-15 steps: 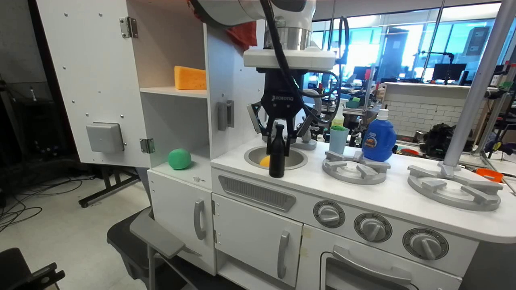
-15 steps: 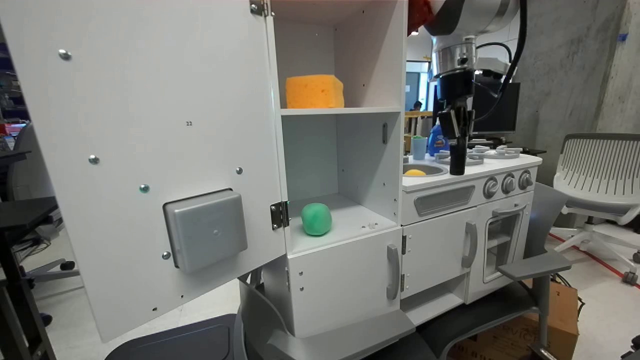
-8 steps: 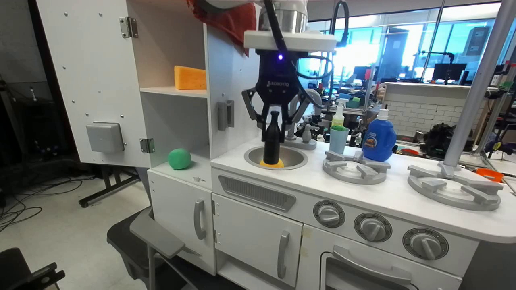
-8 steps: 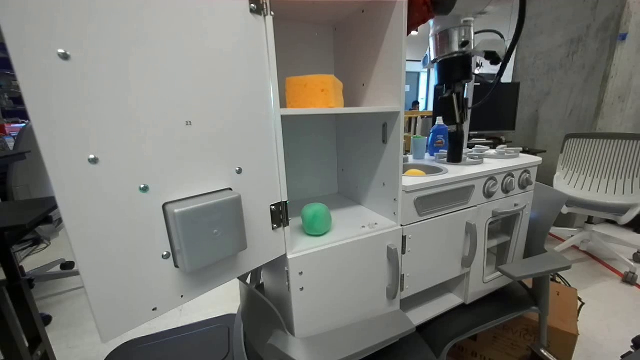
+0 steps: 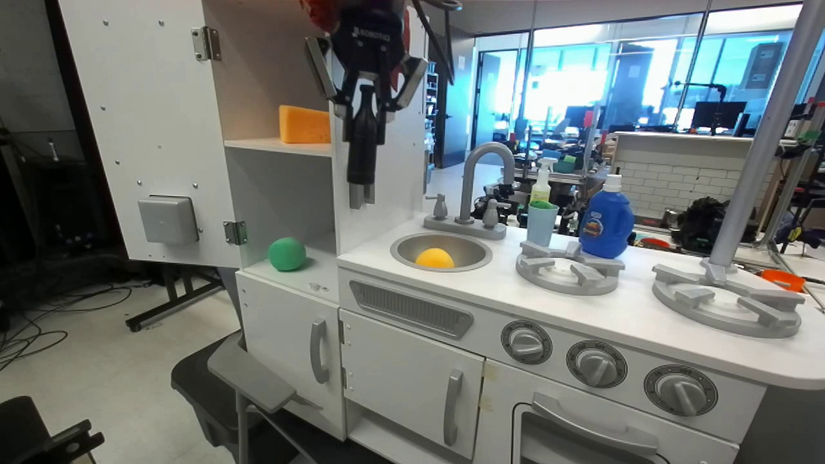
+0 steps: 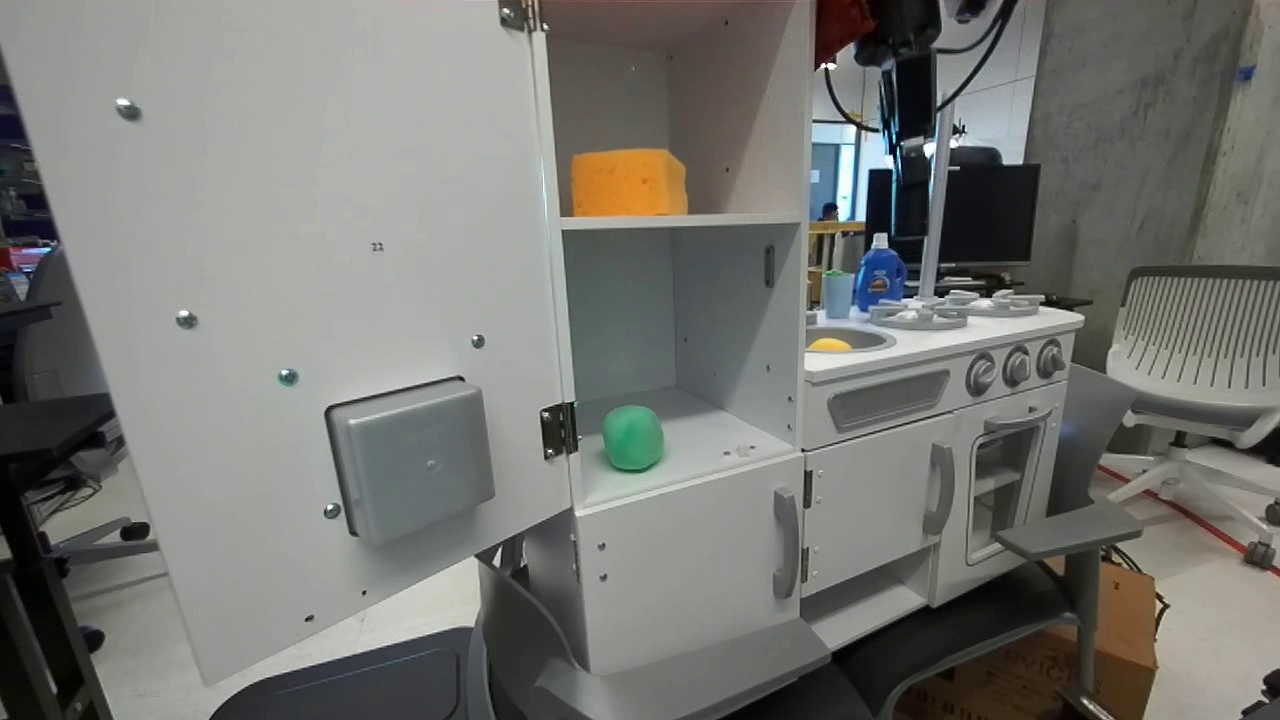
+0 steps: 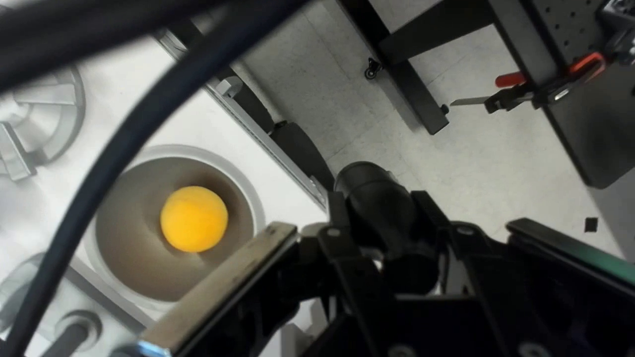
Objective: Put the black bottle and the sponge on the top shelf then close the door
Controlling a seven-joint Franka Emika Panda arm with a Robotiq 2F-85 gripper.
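Note:
My gripper (image 5: 365, 134) is shut on the black bottle (image 5: 362, 161) and holds it upright in the air, outside the right side wall of the tall white cabinet and well above the counter. The bottle's base points down, its neck between the fingers; it also shows in the wrist view (image 7: 382, 203). The yellow ball (image 5: 435, 258) lies in the sink, also seen in the wrist view (image 7: 194, 218). The top shelf (image 6: 720, 221) bears an orange block (image 6: 629, 183) on its left part. The door (image 6: 300, 230) stands wide open to the left.
A green ball (image 6: 633, 438) sits on the lower shelf. A grey faucet (image 5: 469, 174) stands behind the sink (image 5: 477, 261). A blue detergent bottle (image 5: 606, 219), a light blue cup (image 5: 541, 225) and burners stand on the counter. A red cloth (image 6: 840, 30) hangs by the cabinet's side wall.
My gripper has risen with the black bottle from in front of the sink and, in an exterior view, moved left to the cabinet's side wall. The block, balls and door have not moved.

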